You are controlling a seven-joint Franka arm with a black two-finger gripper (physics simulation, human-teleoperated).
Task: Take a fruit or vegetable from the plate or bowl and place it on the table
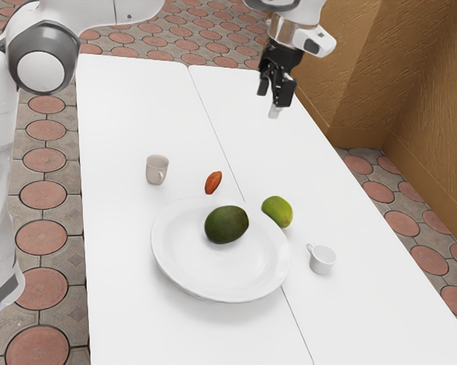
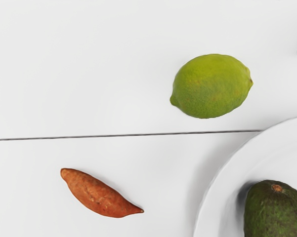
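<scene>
Across the white counter (image 1: 137, 114), from the exterior view's left, we see a beige cup (image 1: 157, 169) standing near a plate (image 1: 213, 291). A reddish-orange sweet potato (image 1: 214, 182) lies on the counter just beside the dish, whose well holds a dark green avocado (image 1: 226, 225) resting on its side. Our end effector (image 1: 274, 94) hangs above the counter, its fingers apart. A green lime (image 1: 277, 212) sits close to the plate's rim, and a small white cup (image 1: 322, 260) stands farthest right.

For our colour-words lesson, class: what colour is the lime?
The lime is yellowish green, seen best in the wrist view.
</scene>
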